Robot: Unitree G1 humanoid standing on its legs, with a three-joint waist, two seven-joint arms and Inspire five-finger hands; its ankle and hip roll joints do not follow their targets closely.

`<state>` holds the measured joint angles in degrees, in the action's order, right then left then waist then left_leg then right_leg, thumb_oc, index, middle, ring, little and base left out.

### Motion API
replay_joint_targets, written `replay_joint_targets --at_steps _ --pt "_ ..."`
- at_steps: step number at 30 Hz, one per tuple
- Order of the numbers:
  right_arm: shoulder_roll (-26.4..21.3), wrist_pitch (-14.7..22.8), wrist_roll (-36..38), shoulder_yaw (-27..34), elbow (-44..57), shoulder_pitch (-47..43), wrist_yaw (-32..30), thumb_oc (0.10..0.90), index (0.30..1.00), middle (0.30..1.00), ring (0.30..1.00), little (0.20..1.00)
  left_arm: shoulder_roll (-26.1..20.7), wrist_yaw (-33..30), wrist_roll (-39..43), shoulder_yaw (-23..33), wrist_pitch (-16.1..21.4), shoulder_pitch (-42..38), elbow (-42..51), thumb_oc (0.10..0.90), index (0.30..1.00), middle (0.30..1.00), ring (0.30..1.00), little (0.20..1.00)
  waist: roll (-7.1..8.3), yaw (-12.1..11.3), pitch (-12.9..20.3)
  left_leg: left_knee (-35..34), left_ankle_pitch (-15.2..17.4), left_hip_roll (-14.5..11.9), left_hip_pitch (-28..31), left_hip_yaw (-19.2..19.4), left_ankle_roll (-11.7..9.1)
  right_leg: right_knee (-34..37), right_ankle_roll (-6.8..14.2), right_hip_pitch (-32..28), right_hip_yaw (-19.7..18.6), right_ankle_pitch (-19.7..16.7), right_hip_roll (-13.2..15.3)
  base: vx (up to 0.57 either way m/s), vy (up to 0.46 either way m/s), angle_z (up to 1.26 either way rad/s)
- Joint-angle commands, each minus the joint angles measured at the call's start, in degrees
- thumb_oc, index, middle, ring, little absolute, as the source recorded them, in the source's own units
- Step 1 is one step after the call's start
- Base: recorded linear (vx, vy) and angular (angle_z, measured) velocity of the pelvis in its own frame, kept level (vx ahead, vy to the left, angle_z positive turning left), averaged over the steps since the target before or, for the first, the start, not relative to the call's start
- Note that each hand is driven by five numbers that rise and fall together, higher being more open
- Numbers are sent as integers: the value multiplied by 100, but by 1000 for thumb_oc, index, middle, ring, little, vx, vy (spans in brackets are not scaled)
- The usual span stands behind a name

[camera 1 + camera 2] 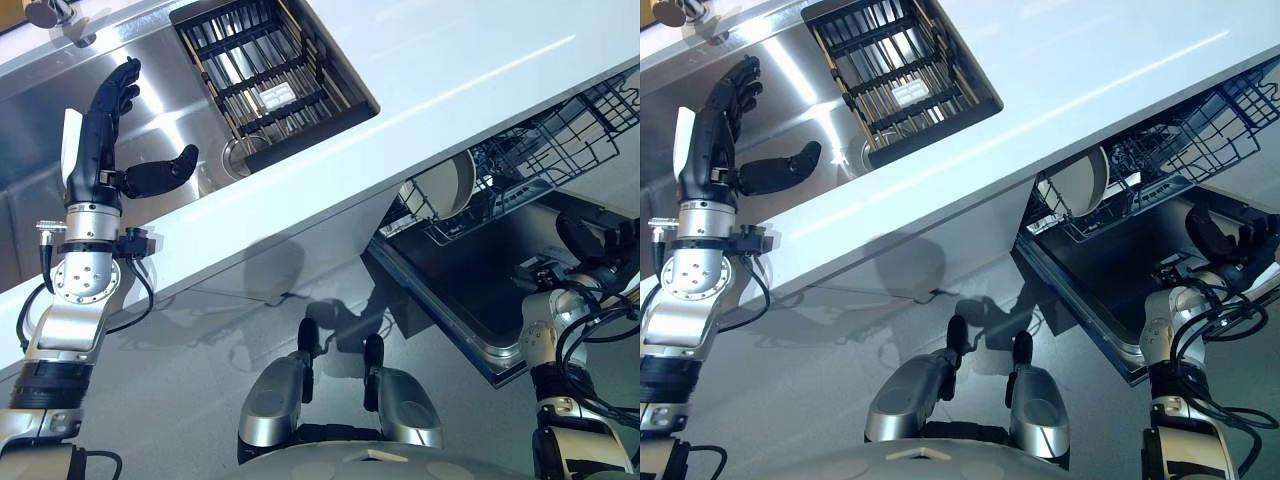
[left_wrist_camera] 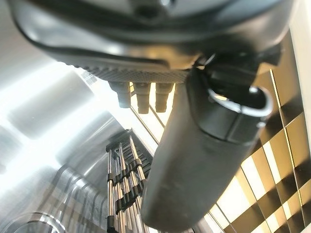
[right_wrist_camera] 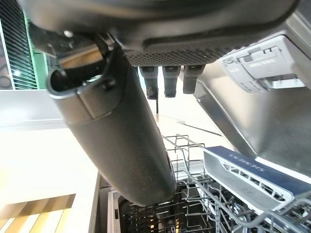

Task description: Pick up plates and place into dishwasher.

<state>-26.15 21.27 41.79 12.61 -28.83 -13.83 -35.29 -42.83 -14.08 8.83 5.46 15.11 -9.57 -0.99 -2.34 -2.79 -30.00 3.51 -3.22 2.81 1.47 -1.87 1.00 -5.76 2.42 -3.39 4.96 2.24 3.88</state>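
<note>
- The white surface (image 1: 470, 70) runs across the head views, with a steel sink (image 1: 170, 80) sunk into it at the robot's left.
- The dishwasher (image 1: 490, 290) stands open under the surface at the robot's right, its door folded down and its wire rack (image 1: 560, 130) pulled out above the door.
- A dark slatted drying rack (image 1: 265, 70) sits in the right end of the sink, beside the round drain (image 1: 235, 155).
- 1 white plate (image 1: 455, 185) stands on edge in the near-left end of the wire rack, partly tucked under the surface's edge.
- The left hand (image 1: 105, 130) is raised over the sink, fingers up and loosely straight, thumb stretched out sideways, empty; its wrist view looks past the thumb at the bars of the drying rack.
- The right hand (image 1: 1225, 235) hangs over the open door just beside the wire rack, fingers relaxed and holding nothing; its wrist view shows the rack's wires and a blue-edged tray (image 3: 248, 170) past the thumb.
</note>
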Motion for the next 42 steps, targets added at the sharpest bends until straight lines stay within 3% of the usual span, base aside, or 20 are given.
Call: replay_joint_targets --at_steps 1,7,10,17,20,22,26,32,37,40,42 --pt "-570 279 162 -64 4 -162 607 800 900 900 900 900 99 -227 -209 -34 211 176 -184 800 900 900 900 900 -135 24 497 462 850 432 -254 47 324 -370 -21 444 251 278 -320 -25 -32 0" --pt "-607 -143 1191 -250 -498 -372 1647 800 900 900 900 900 -49 -269 -163 -75 241 39 -216 800 900 900 900 900 -151 -43 364 612 820 429 -484 67 269 -417 -61 562 333 271 -308 -36 -35 -1" --pt "-625 -270 1476 -374 -735 -591 2079 800 900 900 900 900 -125 -298 -162 -156 218 -118 -248 800 900 900 900 900 -167 -69 296 670 795 428 -581 49 241 -445 -88 624 360 264 -303 -38 -27 0" --pt "-623 -959 2233 -717 -1106 -1086 3090 800 900 900 900 900 -288 -318 -56 -282 161 -412 -346 800 900 900 900 900 -231 -140 185 769 724 426 -770 -7 182 -535 -138 764 452 255 -274 -15 -3 2" --pt "-621 -1033 2346 -799 -1162 -1244 3327 800 900 900 900 900 -323 -349 -21 -318 143 -463 -356 800 900 900 900 900 -245 -169 149 790 703 427 -806 -39 171 -580 -152 800 476 257 -268 -4 3 8" --pt "-642 -949 2183 -848 -1178 -1331 3329 800 900 900 900 900 -330 -350 -20 -327 158 -473 -375 800 900 900 900 900 -252 -182 134 821 693 430 -838 -51 159 -603 -158 821 488 257 -260 0 11 5" --pt "-722 -390 1789 -1021 -941 -1643 3362 800 900 900 900 900 -328 -441 -11 -380 79 -449 -298 800 900 900 900 900 -278 -238 106 885 688 427 -871 -108 152 -688 -175 869 518 271 -240 2 16 4" --pt "-676 251 37 -1500 17 -2122 2682 800 900 900 900 900 -249 -541 -5 -422 17 -391 -170 800 900 900 900 900 -276 -328 161 909 700 451 -902 -209 184 -775 -197 942 559 310 -232 -2 19 6" --pt "-687 31 -766 -2029 259 -2741 2961 800 900 900 900 900 -154 -478 -42 -530 52 -516 -296 800 900 900 900 900 -236 -453 254 921 713 476 -873 -321 173 -771 -225 899 630 340 -221 9 -6 3" --pt "-724 -276 -542 -2372 204 -3112 3652 800 900 900 900 900 -158 -359 -22 -586 96 -589 -358 800 900 900 900 900 -199 -556 309 936 723 488 -839 -382 139 -726 -240 815 683 347 -218 21 -32 6" --pt "-732 -488 -322 -2544 80 -3296 3684 800 900 900 900 900 -183 -270 4 -624 118 -645 -393 800 900 900 900 900 -168 -622 346 926 727 499 -805 -412 123 -673 -245 745 716 340 -222 22 -40 10"
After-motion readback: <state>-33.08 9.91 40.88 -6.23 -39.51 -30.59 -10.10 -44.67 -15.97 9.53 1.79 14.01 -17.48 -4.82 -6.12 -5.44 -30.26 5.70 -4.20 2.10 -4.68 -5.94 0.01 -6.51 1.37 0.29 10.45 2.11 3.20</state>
